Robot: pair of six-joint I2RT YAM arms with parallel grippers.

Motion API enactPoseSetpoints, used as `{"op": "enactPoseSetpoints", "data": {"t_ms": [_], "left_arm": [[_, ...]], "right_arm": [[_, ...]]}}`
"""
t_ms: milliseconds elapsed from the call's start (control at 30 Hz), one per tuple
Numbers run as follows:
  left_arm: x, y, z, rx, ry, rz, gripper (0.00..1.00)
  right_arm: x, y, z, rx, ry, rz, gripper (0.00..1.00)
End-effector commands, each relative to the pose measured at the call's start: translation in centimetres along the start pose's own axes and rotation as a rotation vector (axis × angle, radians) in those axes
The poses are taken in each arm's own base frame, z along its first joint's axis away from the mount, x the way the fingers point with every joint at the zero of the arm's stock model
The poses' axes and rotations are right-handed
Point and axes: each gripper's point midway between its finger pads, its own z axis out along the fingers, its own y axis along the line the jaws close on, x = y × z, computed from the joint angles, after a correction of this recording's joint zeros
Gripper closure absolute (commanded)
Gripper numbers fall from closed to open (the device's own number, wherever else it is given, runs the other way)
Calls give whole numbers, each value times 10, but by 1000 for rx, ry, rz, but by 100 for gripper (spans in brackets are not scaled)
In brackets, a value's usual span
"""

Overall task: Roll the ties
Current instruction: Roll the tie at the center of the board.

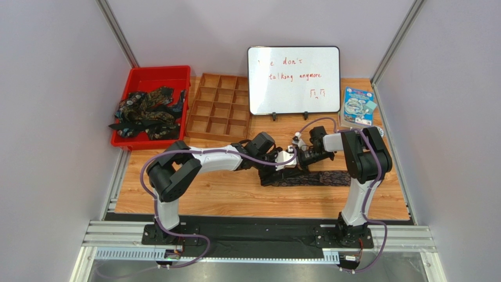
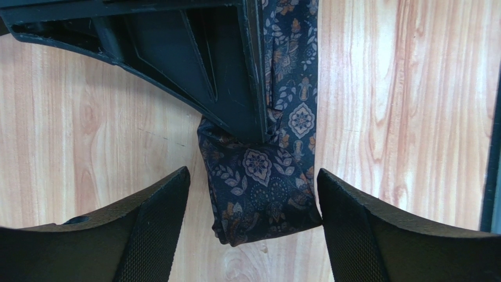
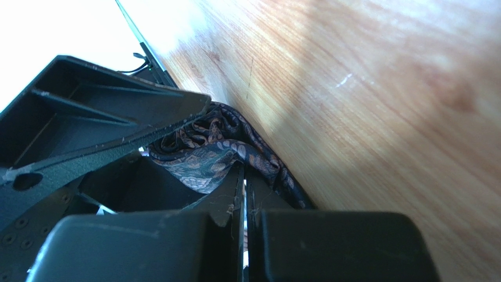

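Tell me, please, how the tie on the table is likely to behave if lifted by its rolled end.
Probably floppy: the tie is soft, creased fabric, so its flat tail would likely dangle. Nothing visibly fastens the loose roll, so it may well unwind.

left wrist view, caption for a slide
Open left hand straddles the rolled end of the tie on the table while the shut right hand pinches it
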Motion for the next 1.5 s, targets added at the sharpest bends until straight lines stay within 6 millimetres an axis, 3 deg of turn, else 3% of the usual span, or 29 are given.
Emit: {"op": "enactPoseSetpoints", "data": {"t_ms": [0,133,267,333,367,400,467,567,867,1067,1233,1467], "left_arm": [[-21,-3,-3,31,-27,-32,17],[-15,-7,-3,36,-9,-47,19],[-3,-4,0,11,39,-41,47],[5,-5,1,17,66,-27,53],[8,-6,2,24,77,-30,61],[12,-7,3,27,91,-33,66],[16,-9,3,26,105,-44,77],[20,-9,4,21,114,-66,85],[23,-5,1,-27,109,-84,90],[19,-2,-4,-54,101,-94,92],[5,0,-11,-60,70,-92,93],[-5,-17,-23,8,22,-66,93]], "right_arm": [[9,-24,0,133,-3,73,100],[7,-22,-1,130,-15,70,100],[3,-13,-2,97,-29,58,100],[1,-4,-5,77,-42,37,100],[-2,0,-6,73,-50,33,99],[-1,3,-8,73,-45,42,91],[1,17,-16,47,-52,26,88],[10,34,-26,30,-53,25,80],[34,25,-26,54,15,109,80],[44,-4,-14,127,26,150,85],[34,-26,-4,185,36,202,91],[19,-39,7,201,-32,250,92]]}}
